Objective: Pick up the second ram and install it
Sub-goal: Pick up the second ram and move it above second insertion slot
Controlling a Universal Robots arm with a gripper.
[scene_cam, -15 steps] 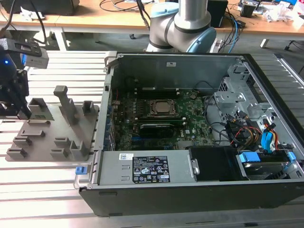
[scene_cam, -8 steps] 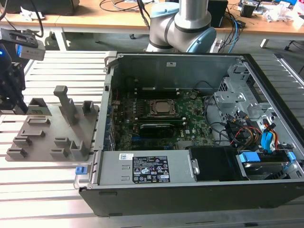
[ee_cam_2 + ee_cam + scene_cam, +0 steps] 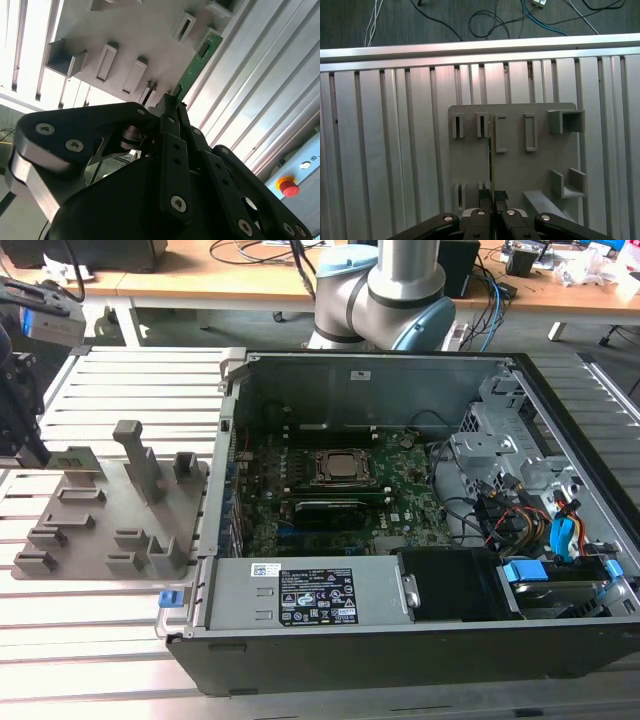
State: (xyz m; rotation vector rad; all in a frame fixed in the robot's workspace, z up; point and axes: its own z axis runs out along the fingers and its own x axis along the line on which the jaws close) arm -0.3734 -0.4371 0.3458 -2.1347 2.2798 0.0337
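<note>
Black fingers (image 3: 501, 196) were pinched together on the near end of the second ram (image 3: 198, 61), so the gripper (image 3: 492, 196) was grasping the stick rather than merely standing beside it. In the first wrist view the stick showed edge-on, a thin line running out from between the pads across the grey plastic holder tray (image 3: 520, 170). In the second wrist view its green face reached past the tray's narrow slots toward the ribbed aluminium table (image 3: 250, 100). From where I stood I could not tell whether the stick had cleared its slot or sat in it. In the exterior view the arm's end hung over the tray at that view's far left, well apart from the open computer case (image 3: 360, 380), where the motherboard (image 3: 410, 500) lay with its CPU socket (image 3: 345, 468) in plain sight. By my reckoning the grasp was made and the lift was at most barely begun. The install was not yet done, since the stick was nowhere near the board, and I could not make out which memory slot stood free.
</note>
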